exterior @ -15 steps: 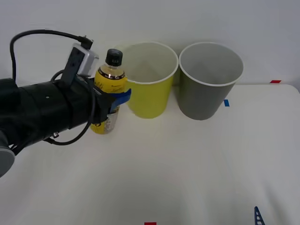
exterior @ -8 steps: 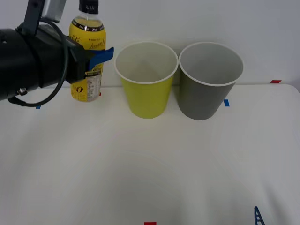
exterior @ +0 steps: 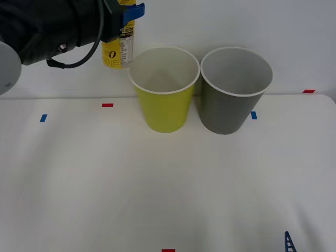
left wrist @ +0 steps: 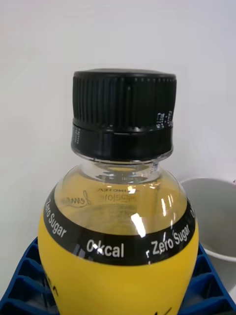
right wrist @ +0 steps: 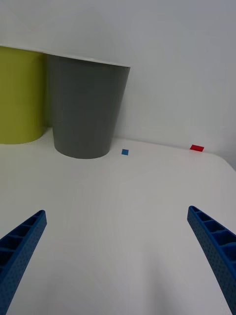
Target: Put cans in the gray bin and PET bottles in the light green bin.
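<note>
High in the air at the back left, my left gripper (exterior: 125, 16) is shut on the yellow PET bottle (exterior: 118, 48), whose lower part hangs just left of the light green bin (exterior: 164, 100). Up close in the left wrist view, the PET bottle (left wrist: 118, 236) shows its black cap and yellow label between blue ribbed fingers (left wrist: 24, 290). The gray bin (exterior: 231, 100) stands to the right of the green one, touching it. My right gripper (right wrist: 118, 261) is open low over the table, facing the gray bin (right wrist: 86, 108) and the light green bin (right wrist: 19, 96).
The bins stand near the table's back edge (exterior: 294, 94) against a white wall. Small red and blue tape marks (exterior: 107, 105) dot the white table. A blue fingertip (exterior: 289, 242) of the right gripper shows at the front right.
My left gripper has lifted the bottle off the table, raising it and carrying it right toward the light green bin. The right arm has not moved.
</note>
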`<state>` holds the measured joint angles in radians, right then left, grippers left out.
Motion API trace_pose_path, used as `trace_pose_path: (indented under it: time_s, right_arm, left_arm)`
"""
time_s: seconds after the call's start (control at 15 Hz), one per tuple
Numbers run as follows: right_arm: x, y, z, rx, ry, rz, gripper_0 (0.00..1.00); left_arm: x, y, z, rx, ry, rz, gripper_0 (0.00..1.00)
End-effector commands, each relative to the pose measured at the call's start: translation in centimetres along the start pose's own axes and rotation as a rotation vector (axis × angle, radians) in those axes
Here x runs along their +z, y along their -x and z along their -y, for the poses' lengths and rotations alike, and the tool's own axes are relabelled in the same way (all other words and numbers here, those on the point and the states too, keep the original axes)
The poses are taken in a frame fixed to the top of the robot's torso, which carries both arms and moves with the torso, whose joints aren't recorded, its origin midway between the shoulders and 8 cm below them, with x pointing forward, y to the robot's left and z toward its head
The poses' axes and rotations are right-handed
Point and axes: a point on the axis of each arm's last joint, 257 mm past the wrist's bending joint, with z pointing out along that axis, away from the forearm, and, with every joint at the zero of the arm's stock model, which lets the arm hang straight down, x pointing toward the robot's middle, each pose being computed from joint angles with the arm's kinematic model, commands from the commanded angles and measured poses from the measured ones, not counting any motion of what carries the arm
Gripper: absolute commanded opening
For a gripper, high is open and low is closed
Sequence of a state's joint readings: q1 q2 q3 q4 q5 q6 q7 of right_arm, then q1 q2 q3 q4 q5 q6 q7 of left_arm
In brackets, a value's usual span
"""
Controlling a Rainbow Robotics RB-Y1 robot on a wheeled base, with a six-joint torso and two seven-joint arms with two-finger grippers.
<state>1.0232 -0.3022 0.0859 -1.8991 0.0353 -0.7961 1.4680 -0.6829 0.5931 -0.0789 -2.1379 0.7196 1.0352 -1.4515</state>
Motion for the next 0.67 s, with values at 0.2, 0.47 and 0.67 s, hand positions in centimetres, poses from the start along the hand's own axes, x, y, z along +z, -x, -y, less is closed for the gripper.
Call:
trace_pose_path:
  time_s: [0.2,0.47,0.67]
  right_arm:
    - [0.0,0.0,0.0,0.000,0.000,0.000,1.00]
    - [0.0,0.0,0.0,0.000,0.000,0.000,1.00]
    - [0.0,0.0,0.0,0.000,0.000,0.000,1.00]
  left_arm:
    - [6.5,0.3,1.4,-0.006,-0.023,0.063,0.00]
    - [9.8,0.0,2.4,-0.008,-0.034,0.116,0.01]
    - [10.6,0.0,3.7,-0.034,-0.054,0.133,0.01]
